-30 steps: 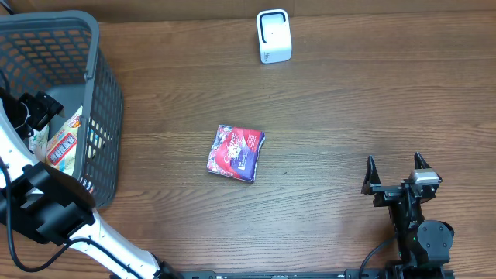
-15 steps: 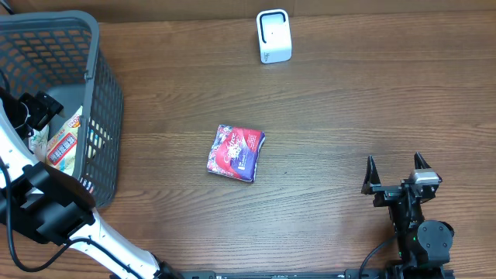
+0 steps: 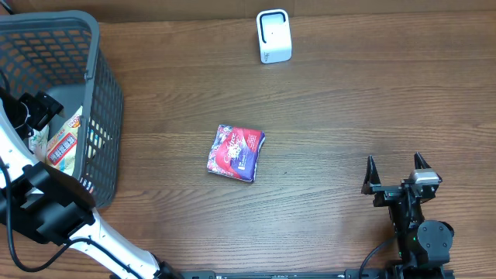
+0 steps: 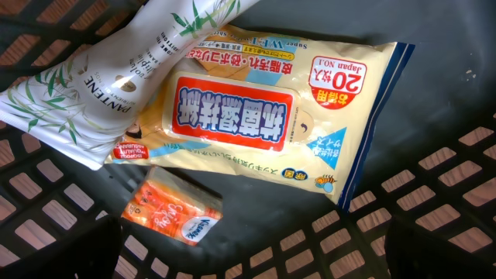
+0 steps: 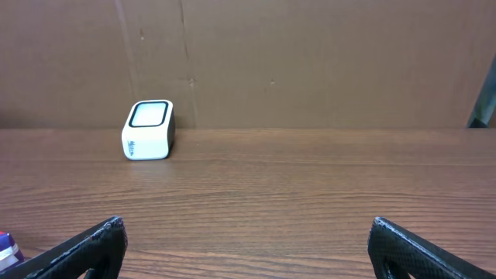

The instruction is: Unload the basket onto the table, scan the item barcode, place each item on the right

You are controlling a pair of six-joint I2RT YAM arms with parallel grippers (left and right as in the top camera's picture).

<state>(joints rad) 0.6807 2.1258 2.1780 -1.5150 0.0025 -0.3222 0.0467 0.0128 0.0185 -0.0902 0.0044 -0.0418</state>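
My left gripper (image 3: 39, 116) hangs open inside the grey basket (image 3: 105, 85) at the table's left. In the left wrist view its dark fingers (image 4: 62, 252) stand wide apart over a yellow wet-wipes pack (image 4: 271, 116), a white Pantene sachet (image 4: 132, 70) and a small orange tissue packet (image 4: 172, 211), holding none of them. A red and purple packet (image 3: 236, 153) lies on the table's middle. The white scanner (image 3: 273, 36) stands at the far edge. My right gripper (image 3: 394, 161) rests open near the front right, facing the scanner (image 5: 149, 129), with nothing between its fingers (image 5: 85, 249).
The basket's mesh walls enclose the left gripper on all sides. A brown cardboard wall (image 5: 310, 62) rises behind the scanner. The wooden table (image 3: 349, 101) stretches bare between packet, scanner and right arm.
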